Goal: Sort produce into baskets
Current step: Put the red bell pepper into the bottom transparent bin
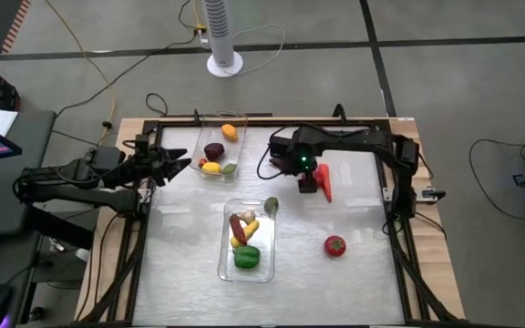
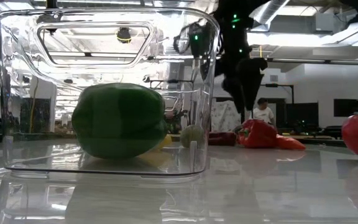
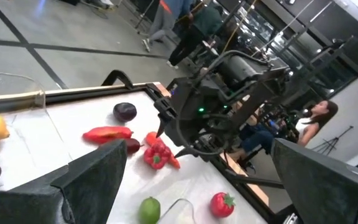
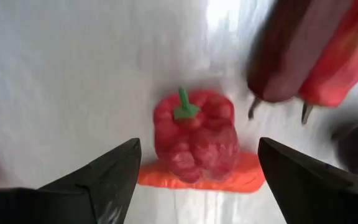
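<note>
My right gripper [image 1: 308, 179] hangs open over a small red pepper [image 4: 194, 134] that lies against an orange carrot [image 4: 197, 179] on the table; its fingers stand on either side of the pepper, clear of it. In the low view the gripper [image 2: 246, 87] is above the pepper [image 2: 257, 133]. My left gripper [image 1: 179, 164] is open and empty beside the far clear basket [image 1: 200, 137], which holds a lemon [image 1: 230, 132], a plum [image 1: 213, 150] and other pieces. The near basket [image 1: 227, 271] holds a green pepper [image 1: 246, 257] and other pieces.
A tomato [image 1: 334, 245] lies on the table at the near right. A lime [image 1: 271, 205] lies by the near basket's far right corner. A long red pepper [image 3: 107, 133] and a plum [image 3: 124, 112] lie near my right gripper. People stand in the room beyond.
</note>
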